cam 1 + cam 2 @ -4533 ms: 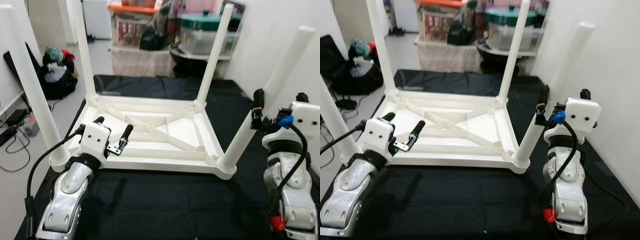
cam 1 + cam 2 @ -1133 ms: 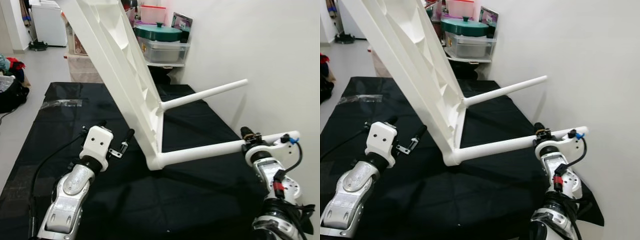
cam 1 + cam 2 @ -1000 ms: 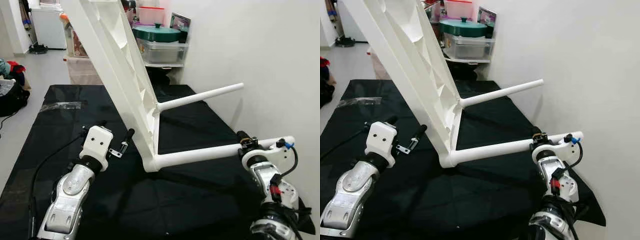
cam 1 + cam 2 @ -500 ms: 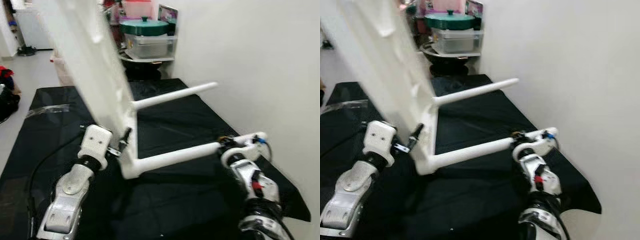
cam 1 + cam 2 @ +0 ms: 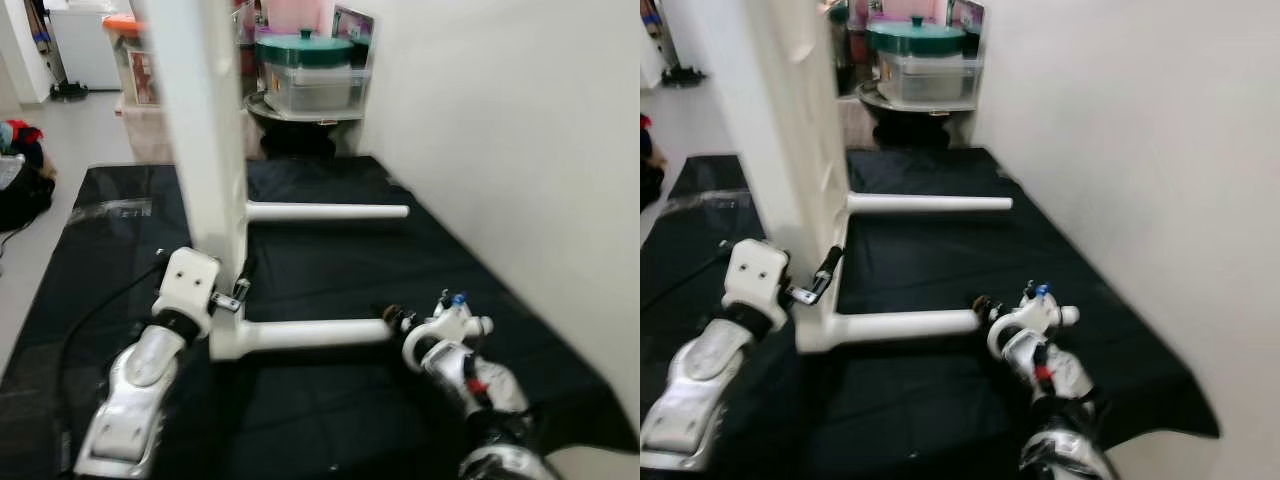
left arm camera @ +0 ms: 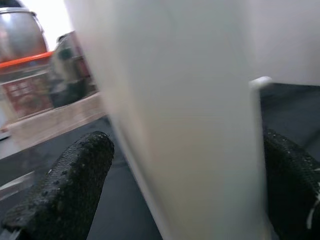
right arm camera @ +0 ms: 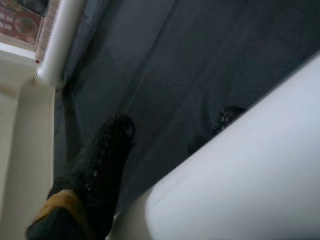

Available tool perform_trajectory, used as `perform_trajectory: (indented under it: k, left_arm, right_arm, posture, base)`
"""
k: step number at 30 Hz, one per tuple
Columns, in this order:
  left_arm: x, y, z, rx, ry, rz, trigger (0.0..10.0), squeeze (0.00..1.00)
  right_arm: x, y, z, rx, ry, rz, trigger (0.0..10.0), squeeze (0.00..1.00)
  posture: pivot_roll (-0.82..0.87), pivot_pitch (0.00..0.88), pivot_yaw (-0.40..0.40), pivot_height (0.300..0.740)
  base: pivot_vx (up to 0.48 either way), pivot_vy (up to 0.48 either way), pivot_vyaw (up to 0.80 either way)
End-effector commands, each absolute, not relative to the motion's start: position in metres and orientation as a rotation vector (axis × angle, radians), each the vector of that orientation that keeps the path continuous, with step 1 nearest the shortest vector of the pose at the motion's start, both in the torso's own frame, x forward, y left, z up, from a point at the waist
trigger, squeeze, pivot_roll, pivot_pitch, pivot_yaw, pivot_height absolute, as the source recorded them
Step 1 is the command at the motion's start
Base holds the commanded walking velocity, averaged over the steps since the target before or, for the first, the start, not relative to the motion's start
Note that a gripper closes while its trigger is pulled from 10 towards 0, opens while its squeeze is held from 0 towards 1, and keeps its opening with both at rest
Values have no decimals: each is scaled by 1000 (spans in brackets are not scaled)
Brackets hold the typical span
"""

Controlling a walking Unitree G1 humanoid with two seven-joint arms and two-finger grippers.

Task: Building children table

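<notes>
The table (image 5: pixel 205 150) is plain white, set on a black mat (image 5: pixel 330 260). Beyond the mat, a clear box (image 5: pixel 315 85) is topped by a green lid (image 5: pixel 303 47).

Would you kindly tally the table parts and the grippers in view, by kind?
Table top, standing on edge: 1
Table legs pointing toward the wall, far leg and near leg: 2
Grippers, left gripper at the top's edge and right gripper at the near leg's end: 2
Total: 5
</notes>
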State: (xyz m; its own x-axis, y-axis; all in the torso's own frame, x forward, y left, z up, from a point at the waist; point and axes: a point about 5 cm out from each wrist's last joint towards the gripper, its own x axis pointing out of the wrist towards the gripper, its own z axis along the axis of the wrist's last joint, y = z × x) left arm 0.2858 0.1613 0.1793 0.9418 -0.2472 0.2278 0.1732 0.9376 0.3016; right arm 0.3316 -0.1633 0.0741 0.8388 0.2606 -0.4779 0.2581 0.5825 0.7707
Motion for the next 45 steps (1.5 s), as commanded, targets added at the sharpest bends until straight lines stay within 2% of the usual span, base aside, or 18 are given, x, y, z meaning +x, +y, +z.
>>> perform_trajectory:
  k: [1, 2, 11, 16, 18, 22, 24, 27, 29, 30, 31, 37, 38, 40, 42, 43, 44, 45]
  left_arm:
    - [287, 161, 179, 286, -264, -217, 10000, 639]
    - [287, 161, 179, 287, -264, -218, 10000, 612]
    - [287, 160, 178, 285, -262, -218, 10000, 596]
    - [286, 158, 176, 282, -258, -220, 10000, 588]
    - [286, 158, 176, 282, -258, -220, 10000, 588]
    - [287, 156, 175, 280, -256, -226, 10000, 580]
    - [289, 155, 175, 280, -256, -232, 10000, 580]
    - [289, 155, 175, 280, -256, -232, 10000, 580]
    - [291, 155, 176, 281, -259, -236, 10000, 569]
    - [291, 155, 176, 281, -259, -236, 10000, 569]
    - [291, 155, 176, 282, -260, -237, 10000, 565]
    - [292, 155, 176, 282, -261, -237, 10000, 569]
    - [291, 155, 176, 280, -261, -235, 10000, 549]
    - [291, 155, 176, 280, -261, -235, 10000, 549]
    - [292, 155, 176, 282, -263, -236, 10000, 545]
    - [292, 155, 176, 282, -263, -236, 10000, 545]
    - [292, 155, 176, 283, -263, -236, 10000, 545]
    - [292, 155, 176, 283, -263, -236, 10000, 545]
  right_arm:
    - [307, -156, 34, 908, 829, -74, 10000, 1000]
    - [307, -160, 37, 906, 814, -78, 10000, 1000]
    - [305, -183, 58, 892, 747, -59, 10000, 1000]
    - [285, -206, 75, 868, 707, -46, 10000, 1000]
    - [285, -206, 75, 868, 707, -46, 10000, 1000]
    - [267, -204, 84, 850, 703, 10, 10000, 1000]
    - [251, -195, 88, 836, 723, 110, 10000, 1000]
    - [251, -195, 88, 836, 723, 110, 10000, 1000]
    - [236, -182, 102, 830, 700, 340, 10000, 1000]
    - [236, -182, 102, 830, 700, 340, 10000, 1000]
    - [229, -177, 111, 822, 681, 458, 10000, 1000]
    - [225, -175, 121, 800, 650, 533, 10000, 1000]
    - [235, -183, 141, 629, 542, 535, 10000, 1000]
    - [235, -183, 141, 629, 542, 535, 10000, 1000]
    - [257, -195, 198, 267, 258, 502, 10000, 1000]
    - [257, -195, 198, 267, 258, 502, 10000, 1000]
    - [262, -196, 219, 132, 152, 483, 10000, 1000]
    - [262, -196, 219, 132, 152, 483, 10000, 1000]
  posture:
    - [125, 0, -112, 740]
    - [123, 0, -114, 740]
    - [116, 0, -117, 740]
    - [98, 0, -112, 740]
    - [98, 0, -112, 740]
    - [84, 0, -101, 740]
    - [78, 0, -97, 740]
    - [78, 0, -97, 740]
    - [74, 0, -96, 740]
    - [74, 0, -96, 740]
    - [73, 0, -97, 740]
    - [74, 0, -99, 740]
    - [78, 0, -102, 740]
    - [78, 0, -102, 740]
    - [85, 0, -96, 740]
    - [85, 0, -96, 740]
    - [85, 0, -96, 740]
    - [85, 0, -96, 740]
  base:
    - [0, 0, 0]
    - [0, 0, 0]
    - [0, 0, 0]
    - [0, 0, 0]
    - [0, 0, 0]
    - [0, 0, 0]
    - [0, 0, 0]
    - [0, 0, 0]
    - [0, 0, 0]
    - [0, 0, 0]
    - [0, 0, 0]
    - [0, 0, 0]
    - [0, 0, 0]
    - [0, 0, 0]
    - [0, 0, 0]
    - [0, 0, 0]
    - [0, 0, 0]
    - [0, 0, 0]
